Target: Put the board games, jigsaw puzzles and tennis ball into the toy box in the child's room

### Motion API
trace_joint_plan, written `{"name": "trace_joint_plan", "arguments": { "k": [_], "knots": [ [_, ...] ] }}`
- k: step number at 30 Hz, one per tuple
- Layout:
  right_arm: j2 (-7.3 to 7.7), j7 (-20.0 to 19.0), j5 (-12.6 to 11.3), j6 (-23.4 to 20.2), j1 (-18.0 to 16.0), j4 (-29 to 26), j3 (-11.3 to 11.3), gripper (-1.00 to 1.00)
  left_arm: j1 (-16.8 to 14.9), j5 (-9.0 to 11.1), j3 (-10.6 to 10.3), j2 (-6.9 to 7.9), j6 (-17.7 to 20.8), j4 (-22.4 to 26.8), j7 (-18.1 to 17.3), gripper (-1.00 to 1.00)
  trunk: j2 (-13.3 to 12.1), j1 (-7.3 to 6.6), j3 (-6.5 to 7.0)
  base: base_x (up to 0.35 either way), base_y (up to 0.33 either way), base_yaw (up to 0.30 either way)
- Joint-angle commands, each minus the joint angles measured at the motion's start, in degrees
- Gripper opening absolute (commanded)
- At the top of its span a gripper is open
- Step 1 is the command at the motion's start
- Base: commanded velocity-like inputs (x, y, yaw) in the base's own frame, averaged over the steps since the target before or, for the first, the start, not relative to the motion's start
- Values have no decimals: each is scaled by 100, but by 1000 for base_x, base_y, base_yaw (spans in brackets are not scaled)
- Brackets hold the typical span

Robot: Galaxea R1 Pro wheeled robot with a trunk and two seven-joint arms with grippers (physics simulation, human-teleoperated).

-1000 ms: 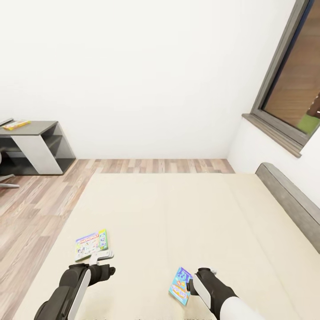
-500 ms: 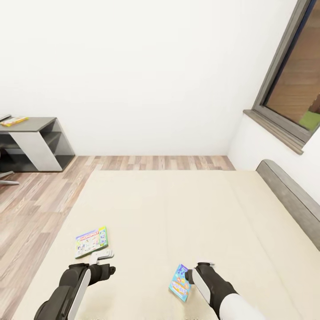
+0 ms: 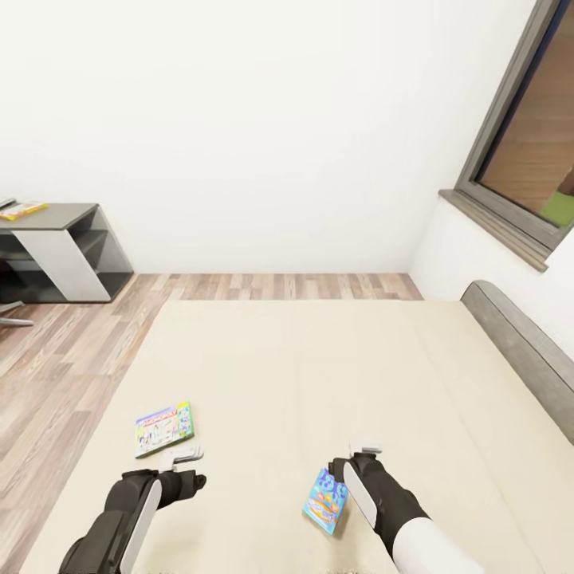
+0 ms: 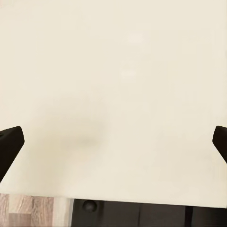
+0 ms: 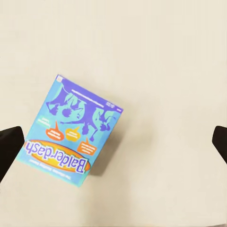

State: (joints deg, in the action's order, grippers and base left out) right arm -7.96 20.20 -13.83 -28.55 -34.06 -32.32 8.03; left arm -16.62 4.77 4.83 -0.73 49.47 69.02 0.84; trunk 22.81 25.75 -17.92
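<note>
bed (image 3: 335, 375) fills the lower half of the head view, its cream mattress bordered on the right by a dark grey frame (image 3: 522, 351), with wood-plank floor (image 3: 56, 359) to its left and beyond it. two board games lie flat on the mattress near the robot: a pale one with green edges (image 3: 163, 428) just ahead of the left gripper (image 3: 182, 456), and a blue one (image 3: 325, 500) just beside the right gripper (image 3: 360, 452), on its inner side. both arms reach forward low over the mattress, and neither gripper holds anything. far off at the left edge stands a dark-grey cabinet (image 3: 60, 251), with a yellow flat box (image 3: 21, 210) on its top. a dark-framed window (image 3: 518, 151) sits in the white wall at the right. in the left wrist view the two dark fingers (image 4: 10, 144) stand wide apart at the picture's edges, open, with bare cream mattress (image 4: 113, 94) between them and a strip of floor and dark frame at one border. in the right wrist view the fingers (image 5: 9, 146) are likewise spread wide, open and empty, and the blue board game (image 5: 71, 131), lettered "balderdash", lies flat on the mattress between them, nearer one finger and touching neither.
</note>
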Motion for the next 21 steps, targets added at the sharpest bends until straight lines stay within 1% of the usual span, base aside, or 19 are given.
{"name": "trace_joint_plan", "arguments": {
  "k": [1,5,12,21],
  "knots": [
    [5,54,-62,-21,-4,-13,34,100,-12,45,18,-4,40,32,11,100,11,3,-20,0,0,0],
    [5,54,-66,-19,-4,-24,32,100,-63,38,20,-7,64,104,31,100,11,3,-58,0,0,0],
    [22,54,-71,-20,4,-28,37,100,-80,29,7,-20,67,126,38,100,11,3,-125,0,0,0],
    [9,62,-68,-12,5,-29,44,100,-84,41,14,-16,79,135,31,100,11,3,-211,0,0,0]
  ]
}}
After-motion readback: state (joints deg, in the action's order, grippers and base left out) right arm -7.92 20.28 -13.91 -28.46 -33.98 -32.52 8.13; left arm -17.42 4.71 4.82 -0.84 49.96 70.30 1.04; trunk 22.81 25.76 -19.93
